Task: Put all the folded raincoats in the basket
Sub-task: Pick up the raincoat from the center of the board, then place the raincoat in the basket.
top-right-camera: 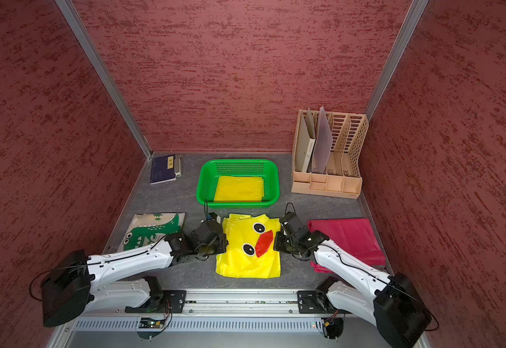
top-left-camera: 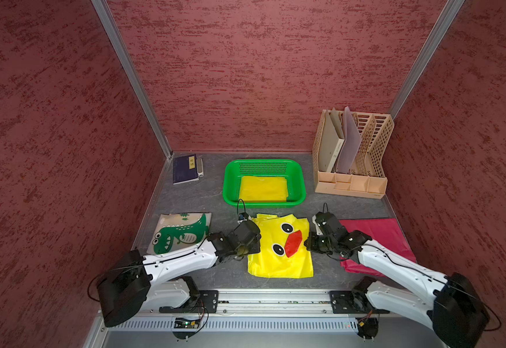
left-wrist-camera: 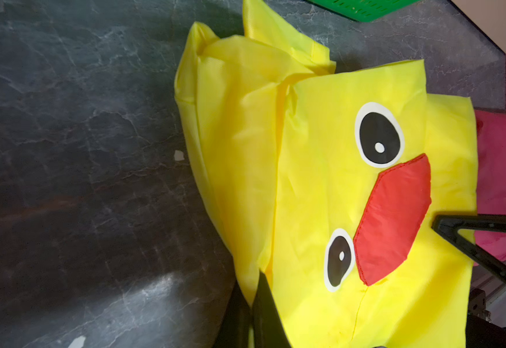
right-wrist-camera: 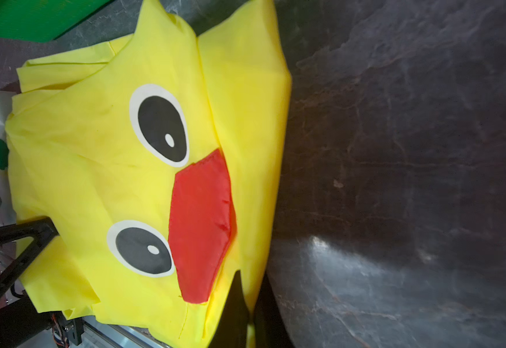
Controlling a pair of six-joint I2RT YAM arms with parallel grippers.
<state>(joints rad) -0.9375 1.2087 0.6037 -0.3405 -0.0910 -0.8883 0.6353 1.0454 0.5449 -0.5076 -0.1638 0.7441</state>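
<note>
The folded raincoat (top-left-camera: pixel 279 250) (top-right-camera: pixel 245 256) is yellow with duck eyes and a red beak, and lies flat at the table's front centre. My left gripper (top-left-camera: pixel 255 247) (top-right-camera: pixel 223 245) is shut on its left edge; in the left wrist view the black fingers (left-wrist-camera: pixel 263 304) pinch yellow fabric (left-wrist-camera: pixel 321 186). My right gripper (top-left-camera: pixel 307 243) (top-right-camera: pixel 276 243) is shut on the right edge, with fabric (right-wrist-camera: pixel 110 168) squeezed between its fingers (right-wrist-camera: pixel 235 304). The green basket (top-left-camera: pixel 230 180) (top-right-camera: pixel 203 180) stands just behind the raincoat, and a folded yellow sheet (top-left-camera: pixel 263 188) lies in it.
A folded dinosaur-print raincoat (top-left-camera: pixel 182 232) lies to the left and a folded pink one (top-left-camera: pixel 378 235) to the right, partly under my right arm. A beige file organizer (top-left-camera: pixel 354 150) stands at the back right. A dark blue notebook (top-left-camera: pixel 185 168) lies at the back left.
</note>
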